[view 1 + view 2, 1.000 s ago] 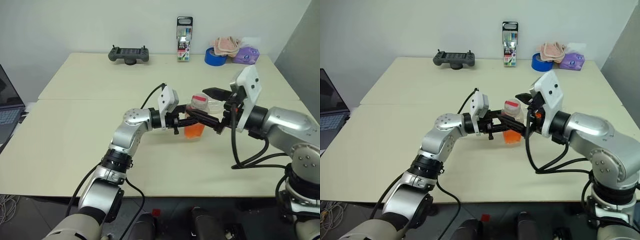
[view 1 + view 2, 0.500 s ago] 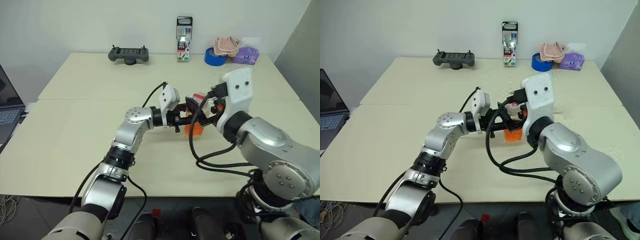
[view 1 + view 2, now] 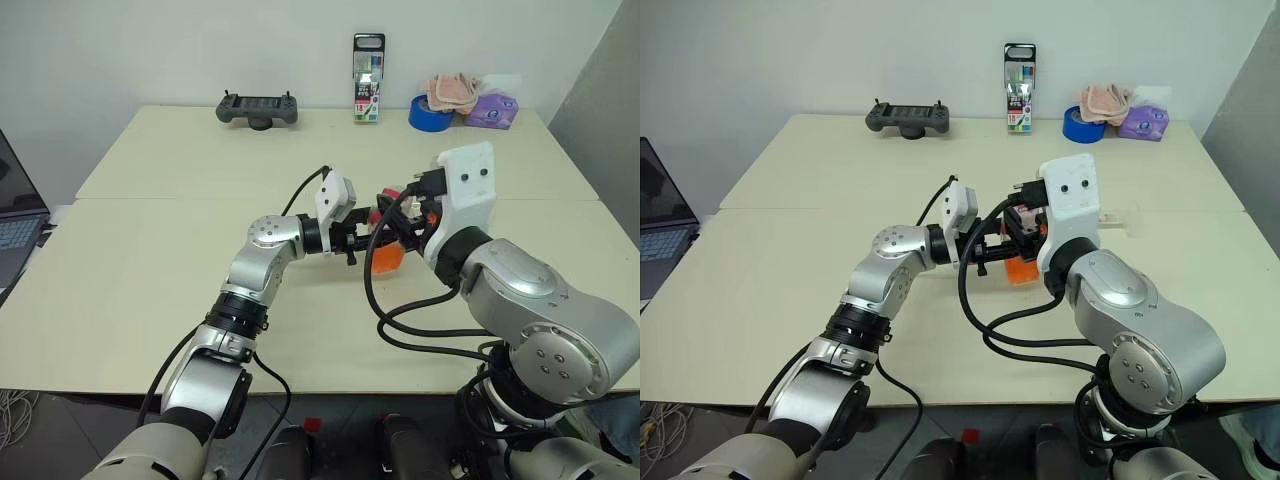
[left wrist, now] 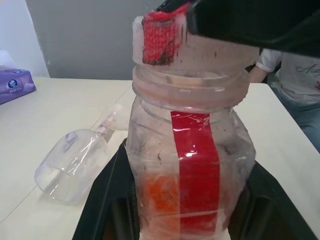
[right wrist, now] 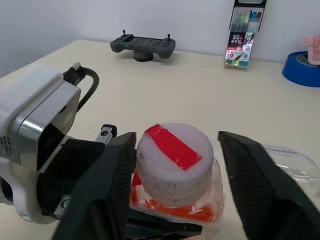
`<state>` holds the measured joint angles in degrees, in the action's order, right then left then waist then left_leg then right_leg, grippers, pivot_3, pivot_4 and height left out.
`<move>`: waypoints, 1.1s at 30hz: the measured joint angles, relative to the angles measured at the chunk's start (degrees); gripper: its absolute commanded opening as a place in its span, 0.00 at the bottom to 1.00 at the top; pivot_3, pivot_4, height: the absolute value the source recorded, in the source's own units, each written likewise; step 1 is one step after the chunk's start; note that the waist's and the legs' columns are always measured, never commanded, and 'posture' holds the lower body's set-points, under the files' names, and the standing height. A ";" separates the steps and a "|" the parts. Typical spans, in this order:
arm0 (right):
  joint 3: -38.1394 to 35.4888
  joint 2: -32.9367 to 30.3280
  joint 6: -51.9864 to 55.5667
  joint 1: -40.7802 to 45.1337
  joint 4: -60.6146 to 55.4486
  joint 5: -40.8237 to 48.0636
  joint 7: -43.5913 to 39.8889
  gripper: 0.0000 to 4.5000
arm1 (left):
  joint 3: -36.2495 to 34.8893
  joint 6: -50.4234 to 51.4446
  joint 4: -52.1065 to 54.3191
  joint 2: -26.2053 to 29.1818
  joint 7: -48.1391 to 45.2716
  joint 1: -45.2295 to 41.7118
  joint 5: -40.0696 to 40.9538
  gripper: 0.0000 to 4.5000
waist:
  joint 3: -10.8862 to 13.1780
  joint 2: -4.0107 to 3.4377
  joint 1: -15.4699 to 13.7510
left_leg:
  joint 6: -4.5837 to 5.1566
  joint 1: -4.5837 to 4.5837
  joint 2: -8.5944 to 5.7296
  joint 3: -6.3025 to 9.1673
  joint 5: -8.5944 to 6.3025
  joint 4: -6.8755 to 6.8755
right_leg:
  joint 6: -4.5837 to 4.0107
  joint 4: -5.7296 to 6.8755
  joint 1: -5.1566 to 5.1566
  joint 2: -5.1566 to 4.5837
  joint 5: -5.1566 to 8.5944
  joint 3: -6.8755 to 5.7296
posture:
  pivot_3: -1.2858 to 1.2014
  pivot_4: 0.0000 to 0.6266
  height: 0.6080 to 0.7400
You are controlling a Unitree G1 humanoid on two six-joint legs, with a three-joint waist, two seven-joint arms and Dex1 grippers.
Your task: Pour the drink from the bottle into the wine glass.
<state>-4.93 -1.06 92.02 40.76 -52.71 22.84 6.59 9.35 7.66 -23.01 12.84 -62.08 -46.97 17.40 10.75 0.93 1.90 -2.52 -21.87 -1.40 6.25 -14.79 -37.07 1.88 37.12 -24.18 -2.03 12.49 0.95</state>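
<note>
Your L gripper (image 4: 180,220) is clamped on the small clear plastic bottle (image 4: 187,150) w/ orange drink (image 4: 160,195), mid-table. R gripper (image 5: 172,165) straddles the white cap (image 5: 174,155), fingers not touching. Cap's on, nothing poured; clear wine glass (image 4: 75,162) lies tipped beside it.

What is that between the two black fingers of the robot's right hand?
The white cap of the bottle, a red strip across its top, sits between the right hand's fingers, with a gap on either side; the right wrist view shows it.
</note>
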 measured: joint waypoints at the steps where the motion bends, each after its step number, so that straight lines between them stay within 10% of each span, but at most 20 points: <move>1: 0.07 0.11 -0.10 0.00 -0.08 -0.26 -0.02 0.39 | 0.01 0.00 -0.12 0.05 0.01 0.04 -0.33 0.37 | 0.00 0.00 0.00 | 0.00 0.00 0.00 0.00 0.00 0.00 | 0.00 0.00 0.00 0.00 0.00 0.00 | 0.52 0.24 1.00; 12: 2.05 -2.29 -0.79 -1.08 -0.08 -1.31 -2.29 0.39 | 0.01 0.01 -0.43 0.09 -0.35 0.12 -1.76 0.37 | 0.00 0.00 0.02 | 0.00 0.00 0.00 0.01 0.00 0.00 | 0.01 -0.02 0.01 0.00 0.00 -0.01 | 0.52 0.24 1.00; 25: -15.16 -35.45 -20.53 -4.15 12.16 10.83 -34.97 0.38 | -1.28 0.80 0.73 -0.10 0.09 0.11 -1.40 0.37 | -0.01 0.05 -0.17 | 0.02 0.00 -0.01 -0.03 -0.01 0.04 | 0.29 -0.14 0.09 -0.01 0.18 -0.03 | 0.52 0.24 1.00; 33: -20.02 -22.36 -42.54 -29.17 23.90 -2.97 -22.70 0.38 | -2.91 2.30 1.34 0.14 0.96 0.06 -0.42 0.37 | -0.01 -0.01 -0.22 | 0.01 0.00 -0.03 -0.15 0.00 0.05 | 0.04 0.02 -0.01 -0.02 0.02 0.13 | 0.52 0.24 1.00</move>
<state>-24.94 -23.42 49.48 11.59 -28.80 19.87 -16.11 6.44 9.97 -21.67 12.98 -61.12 -46.91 16.98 10.73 0.92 1.68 -2.51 -21.86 -1.43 6.10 -14.79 -37.02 1.92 37.14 -24.19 -2.05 12.51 1.08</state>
